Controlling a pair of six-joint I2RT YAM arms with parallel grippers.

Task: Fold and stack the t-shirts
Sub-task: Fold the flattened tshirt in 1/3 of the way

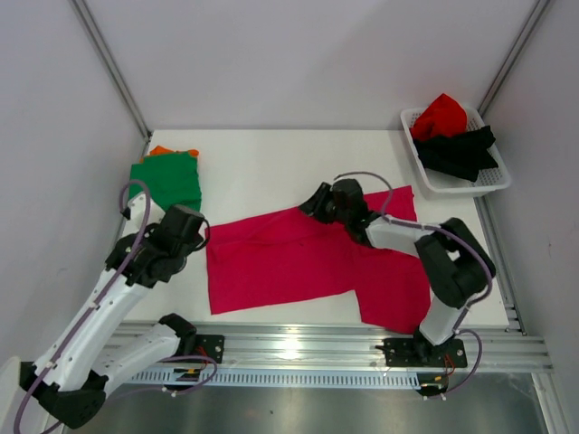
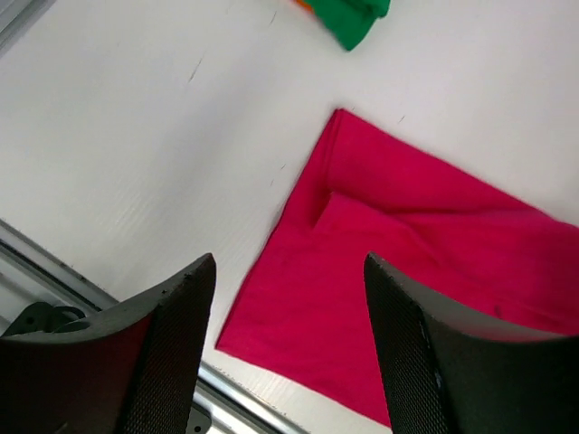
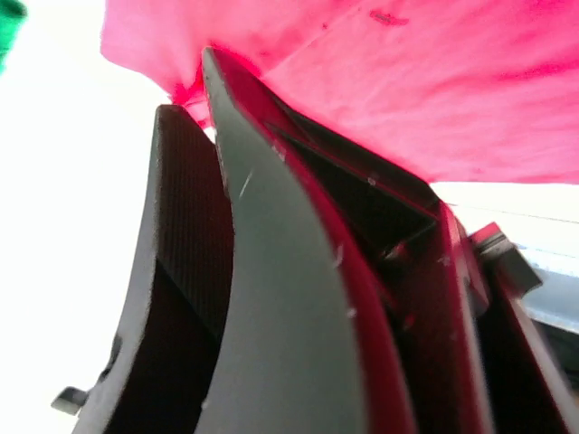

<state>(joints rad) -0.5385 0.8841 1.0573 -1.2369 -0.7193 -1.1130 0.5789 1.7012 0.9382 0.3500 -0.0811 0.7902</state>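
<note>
1. The magenta t-shirt (image 1: 289, 262) lies spread flat mid-table, with its long axis running left to right.
2. My left gripper (image 2: 288, 268) hangs wide and empty over the shirt's left edge, so that arm is nearer the left corners.
3. My right gripper (image 1: 310, 204) sits at the far edge with its jaws narrow. I cannot tell whether cloth is pinched.
4. I judge the next grasp belongs on the left edge.

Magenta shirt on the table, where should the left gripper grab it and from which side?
Probably pinch the near-left corner of the magenta shirt, coming down from its left with the open left gripper. The cloth lies flat there, its free edges facing that gripper.
</note>
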